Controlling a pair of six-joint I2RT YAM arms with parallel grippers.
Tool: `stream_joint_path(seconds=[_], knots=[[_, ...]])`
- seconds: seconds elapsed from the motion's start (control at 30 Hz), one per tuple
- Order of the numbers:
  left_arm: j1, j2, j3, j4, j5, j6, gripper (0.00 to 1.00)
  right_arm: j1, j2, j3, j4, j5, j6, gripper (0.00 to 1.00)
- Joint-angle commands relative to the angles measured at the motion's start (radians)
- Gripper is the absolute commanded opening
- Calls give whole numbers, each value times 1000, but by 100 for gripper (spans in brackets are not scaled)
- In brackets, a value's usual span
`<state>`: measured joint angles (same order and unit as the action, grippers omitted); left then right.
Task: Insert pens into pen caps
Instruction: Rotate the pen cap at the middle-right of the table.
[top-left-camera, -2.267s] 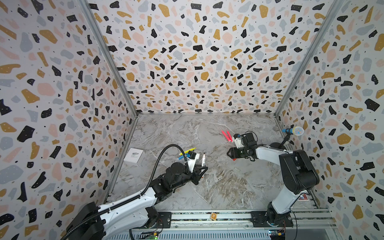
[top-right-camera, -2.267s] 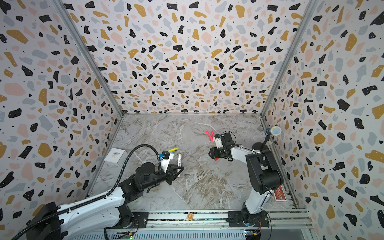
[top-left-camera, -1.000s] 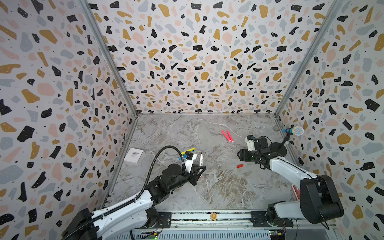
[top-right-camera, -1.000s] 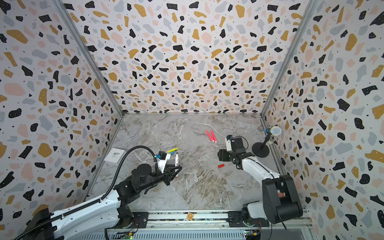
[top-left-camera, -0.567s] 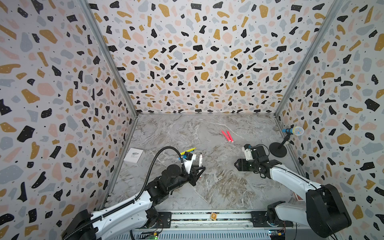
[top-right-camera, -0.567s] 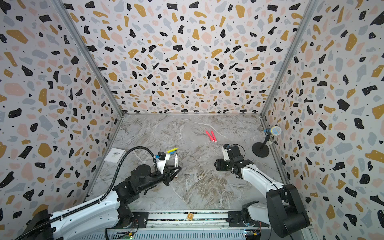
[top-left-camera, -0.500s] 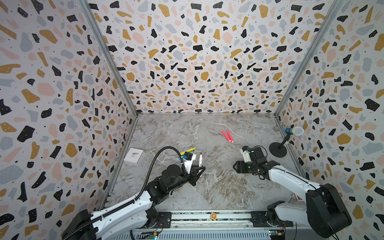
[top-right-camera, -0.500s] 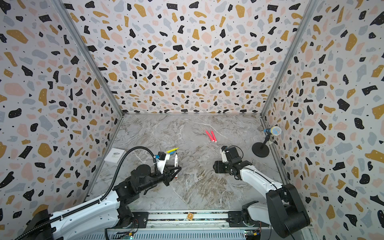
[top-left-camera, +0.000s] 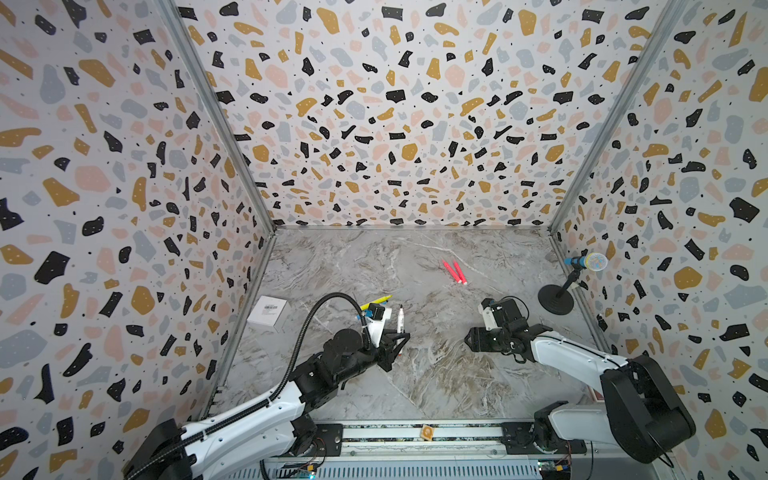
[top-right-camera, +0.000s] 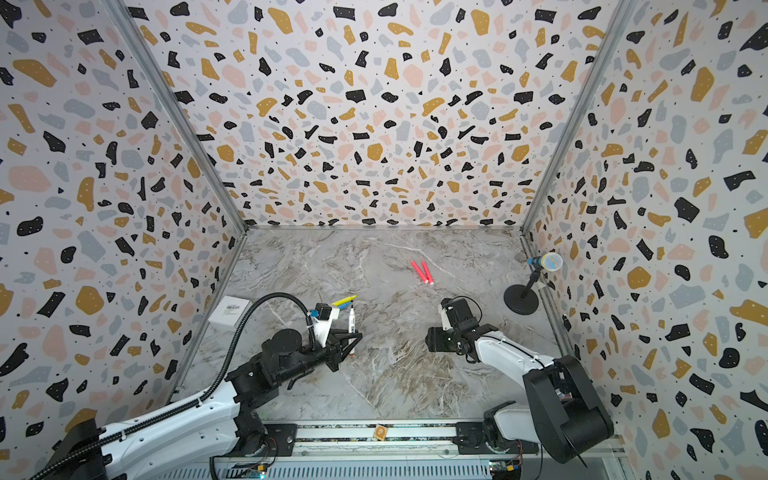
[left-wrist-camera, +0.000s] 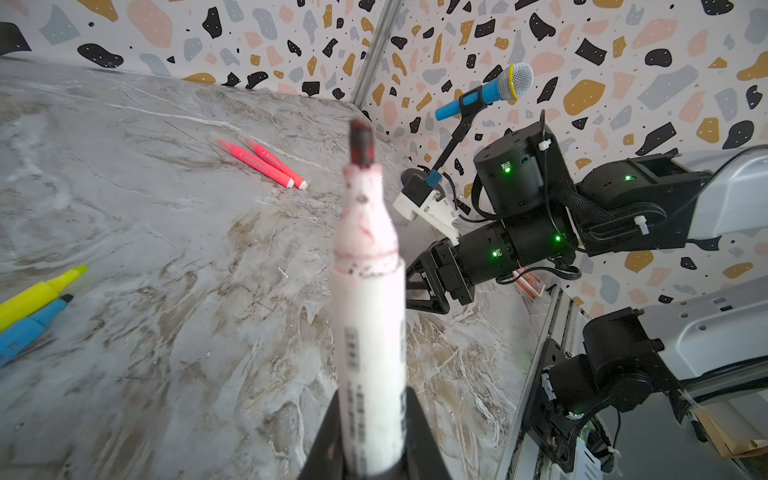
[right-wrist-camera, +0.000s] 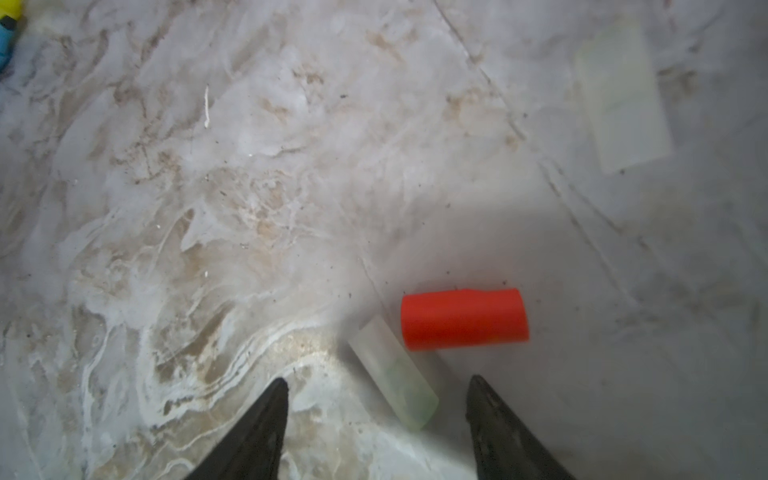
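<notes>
Judging from how things lie on the marble table (top-left-camera: 415, 386), I think the work is only at its beginning: no pen that I can see clearly wears a cap.

My left gripper (top-left-camera: 397, 337) is closed tight on the white pen (left-wrist-camera: 370, 316). It grips low on the barrel and has the pen lifted off the table, with the dark, ink-stained tip bare. My right gripper (right-wrist-camera: 378, 380) hangs low over the table, well apart from the left one. Its jaws are spread wide and grip nothing. The red-orange cap (right-wrist-camera: 464, 318) lies flat on the table just ahead of the fingertips, not yet taken. For this pen what remains, in my judgement, is to take the cap, bring it to the tip and press it on.

All the other pens lie on the table. The two pink pens (top-left-camera: 454, 272) lie side by side toward the far middle; I cannot tell whether they have caps. The yellow pen (left-wrist-camera: 39, 293) and the blue pen (left-wrist-camera: 25, 332) lie together near my left gripper, both with uncovered tips.

Now the count. There are five pens: one white, two pink, one yellow, one blue. I find three caps, all in the right wrist view: the red-orange one, one clear cap (right-wrist-camera: 392, 372) just beside it, and a second clear one farther away. If there are more caps, they do not show.
</notes>
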<state>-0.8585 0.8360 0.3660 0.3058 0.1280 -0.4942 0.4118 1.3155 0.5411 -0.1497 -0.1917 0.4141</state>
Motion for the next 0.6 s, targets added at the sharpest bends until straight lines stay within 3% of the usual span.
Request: stream_joint_path(seconds=[0.0, 0.37, 0.57], knots=[[5, -12, -3, 19, -14, 1, 0, 5, 22, 38, 22, -9, -5, 69], [9, -13, -5, 13, -20, 8, 0, 36, 117, 101, 66, -92, 7, 69], [14, -18, -13, 12, -21, 6, 0, 44, 162, 143, 72, -52, 2, 69]])
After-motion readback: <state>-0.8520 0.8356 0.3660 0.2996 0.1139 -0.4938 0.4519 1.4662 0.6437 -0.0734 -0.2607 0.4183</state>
